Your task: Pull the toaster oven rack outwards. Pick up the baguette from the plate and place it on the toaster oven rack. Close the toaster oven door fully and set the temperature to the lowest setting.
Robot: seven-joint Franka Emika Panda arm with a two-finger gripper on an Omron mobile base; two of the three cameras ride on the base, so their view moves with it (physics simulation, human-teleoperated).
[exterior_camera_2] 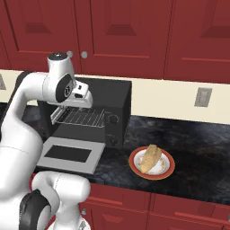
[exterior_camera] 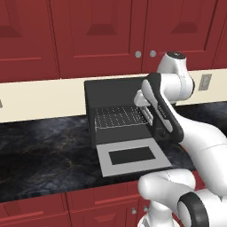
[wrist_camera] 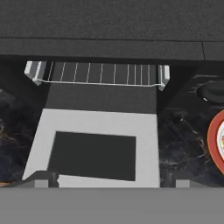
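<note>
Dark marbled stone forms the desk [exterior_camera_2: 197, 148], and on it stands the matte black toaster oven [exterior_camera_2: 112, 101], backed against a cream wall strip under red cabinets [exterior_camera: 102, 31]. Its toaster oven door [exterior_camera: 133, 157] is folded flat, grey inner face up with the dark window in the middle, reaching out to the desk's front edge. Inside the cavity lies the toaster oven rack [exterior_camera: 119, 117], a silver wire grid whose front edge sits about level with the mouth of the oven, above the door's hinge line. On the right-hand panel two round dark knobs [exterior_camera_2: 113, 119] sit one above the other.

Right of the oven, apart from it, the plate [exterior_camera_2: 167, 167] with its orange-red rim rests on the desk, and the baguette [exterior_camera_2: 150, 158] lies on it, tan with a paler side. A grey wall outlet [exterior_camera_2: 203, 97] is set in the cream strip further right.

The pincer [wrist_camera: 113, 179] hangs above the lowered door, in front of the cavity, its fingers spread wide and holding nothing; in the hand view they stand either side of the door's near edge. The white forearm crosses in front of the oven's right side in the left base view, hiding the panel there.

No brand or lettering can be read anywhere.
</note>
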